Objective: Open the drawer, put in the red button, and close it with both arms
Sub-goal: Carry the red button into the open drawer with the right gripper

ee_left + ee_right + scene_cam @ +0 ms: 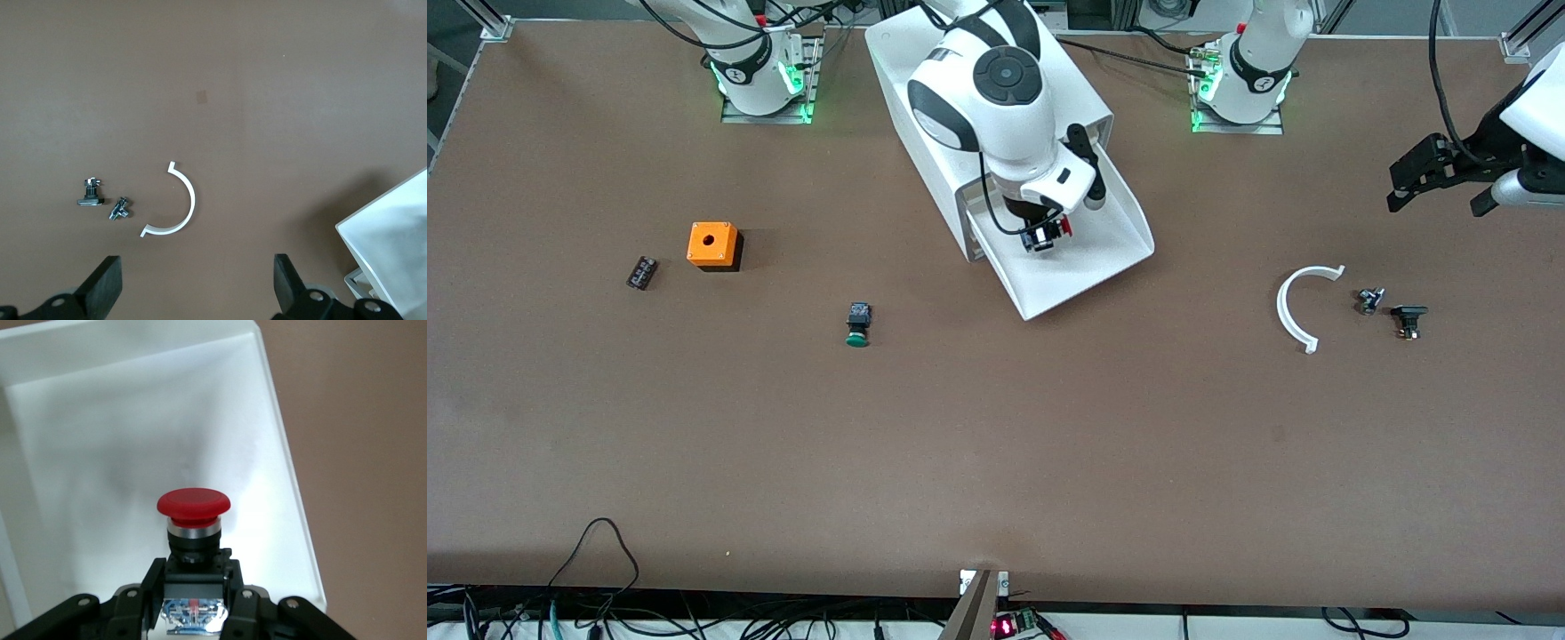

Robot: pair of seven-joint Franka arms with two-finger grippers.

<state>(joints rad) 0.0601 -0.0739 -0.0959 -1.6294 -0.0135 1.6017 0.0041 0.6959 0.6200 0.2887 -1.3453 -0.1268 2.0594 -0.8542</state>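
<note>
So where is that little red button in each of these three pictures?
Front view: the red button is held by the shut right gripper over the open drawer, mostly hidden under the arm.
Left wrist view: not in it; only a corner of the drawer shows.
Right wrist view: red button at centre, gripped over the drawer.
Shared landmark: the white drawer.

Brown surface [996,462] carries: white cabinet [925,98], orange box [712,244], small black block [641,272], green-capped button [858,324], white curved bracket [1294,307], two small black-metal parts [1392,311].
</note>
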